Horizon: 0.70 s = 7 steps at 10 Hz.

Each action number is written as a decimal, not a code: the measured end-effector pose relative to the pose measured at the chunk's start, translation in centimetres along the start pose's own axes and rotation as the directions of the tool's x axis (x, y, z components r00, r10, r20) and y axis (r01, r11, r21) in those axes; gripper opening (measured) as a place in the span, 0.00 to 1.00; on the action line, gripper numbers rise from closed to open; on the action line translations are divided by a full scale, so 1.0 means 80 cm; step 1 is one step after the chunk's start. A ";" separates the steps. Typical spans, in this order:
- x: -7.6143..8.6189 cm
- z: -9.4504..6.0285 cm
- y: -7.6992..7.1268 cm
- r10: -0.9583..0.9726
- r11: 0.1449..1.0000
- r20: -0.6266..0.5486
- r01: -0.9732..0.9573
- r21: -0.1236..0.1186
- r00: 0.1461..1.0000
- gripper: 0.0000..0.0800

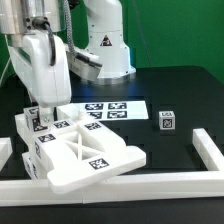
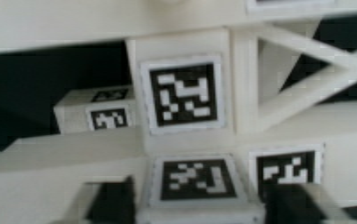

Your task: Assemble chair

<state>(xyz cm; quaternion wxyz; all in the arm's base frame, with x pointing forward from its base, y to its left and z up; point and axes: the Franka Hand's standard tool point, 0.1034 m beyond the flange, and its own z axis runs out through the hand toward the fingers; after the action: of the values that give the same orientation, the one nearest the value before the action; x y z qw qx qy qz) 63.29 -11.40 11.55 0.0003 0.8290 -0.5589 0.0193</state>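
From the exterior view, the white Franka arm's two-finger gripper (image 1: 42, 112) is down low over the back corner of the chunky matte-white chair assembly (image 1: 88, 155), a slotted frame with crossed braces and black-and-white marker tags. That assembly sits on the black table (image 1: 170, 150), toward the exterior view's left, near the front white border rail (image 1: 130, 185). Behind it lies the thin flat white marker board (image 1: 110, 110) with its row of tags. Off to the exterior view's right, well apart, stands a small white cube (image 1: 166, 121) with a tag on its face. The glossy white robot base (image 1: 103, 40) rises at the back.

Now the wrist view: close up, a small tagged white block stands in front of a tall tagged white post of the chair (image 2: 180, 95), between the two dark fingertips (image 2: 104, 198), which sit close against either side of the block, with no clear gap showing. Another tagged block (image 2: 100, 112) sits beside the post, and diagonal braces (image 2: 308, 55) run off from it.
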 end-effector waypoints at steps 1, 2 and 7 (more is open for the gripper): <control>0.000 0.000 0.000 0.000 1.000 0.000 0.000 0.000 1.000 0.67; 0.000 0.000 0.000 0.000 1.000 0.000 0.000 0.000 1.000 0.77; -0.075 -0.059 0.005 0.013 1.000 0.068 -0.014 0.022 0.998 0.81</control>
<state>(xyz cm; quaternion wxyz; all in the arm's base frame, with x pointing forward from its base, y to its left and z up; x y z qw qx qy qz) 60.52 -5.91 16.05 -0.0281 0.8253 -0.5640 -0.0028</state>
